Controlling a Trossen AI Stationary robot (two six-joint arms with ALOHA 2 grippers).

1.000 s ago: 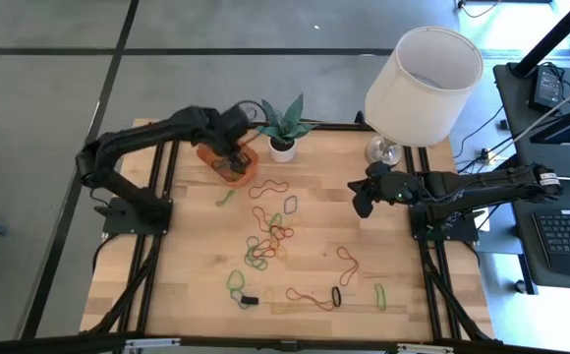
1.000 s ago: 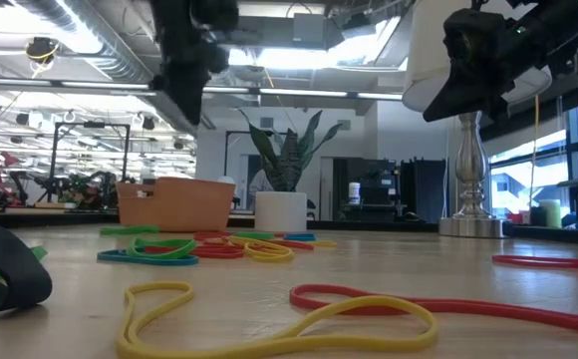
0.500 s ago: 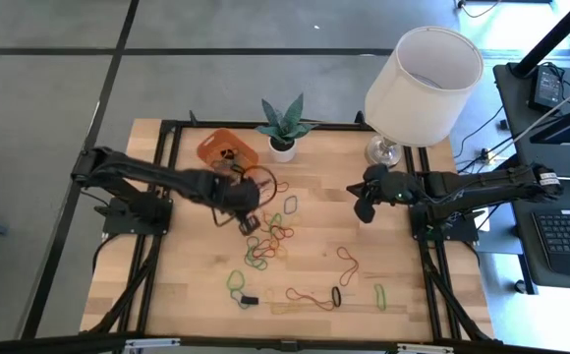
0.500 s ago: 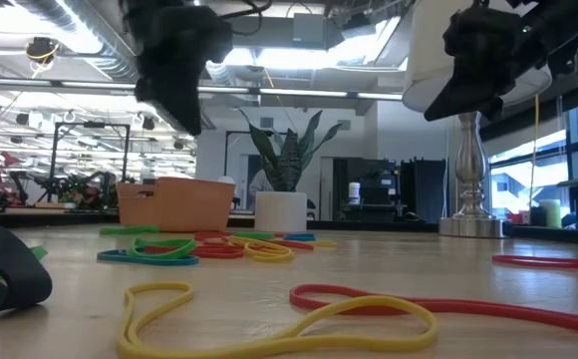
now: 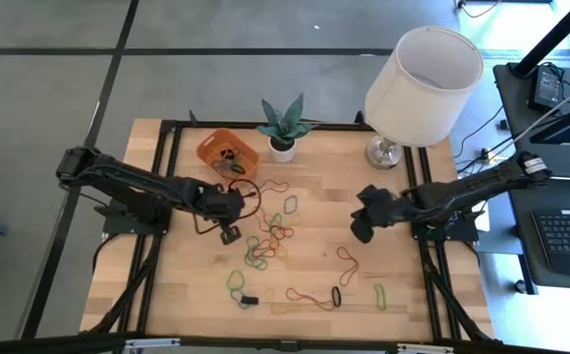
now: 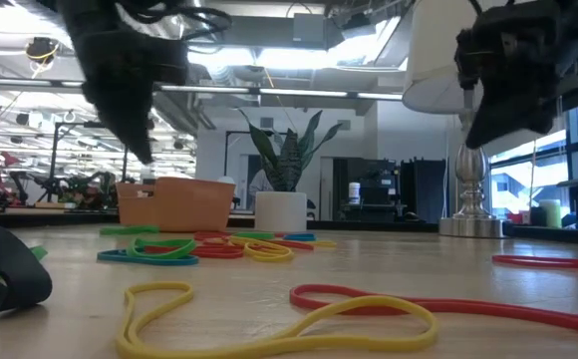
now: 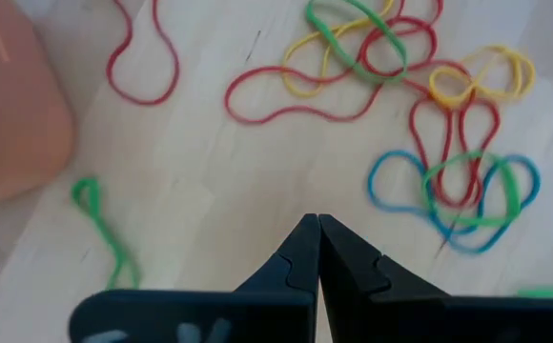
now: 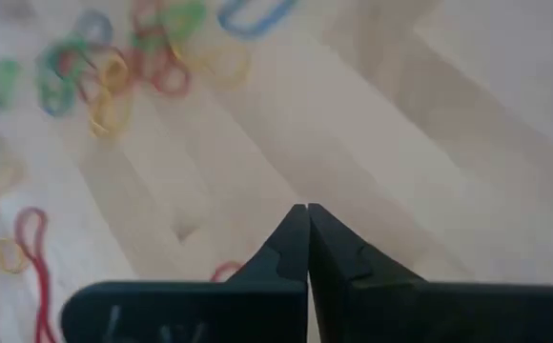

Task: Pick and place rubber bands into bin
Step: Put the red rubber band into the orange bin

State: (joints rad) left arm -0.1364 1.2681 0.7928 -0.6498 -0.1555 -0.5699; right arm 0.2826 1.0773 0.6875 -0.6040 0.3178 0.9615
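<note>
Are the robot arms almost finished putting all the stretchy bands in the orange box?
Not nearly. The small orange plastic bin holds only a few bands. Neither gripper carries anything: the left gripper and the right gripper are both shut and empty above the wooden table. Most of the thin coloured rubber bands are still scattered across it.

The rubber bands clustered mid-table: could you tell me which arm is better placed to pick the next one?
Probably left: the left gripper, shut and empty, is beside the rubber bands and nearer the bin; the right gripper is farther off.
</note>
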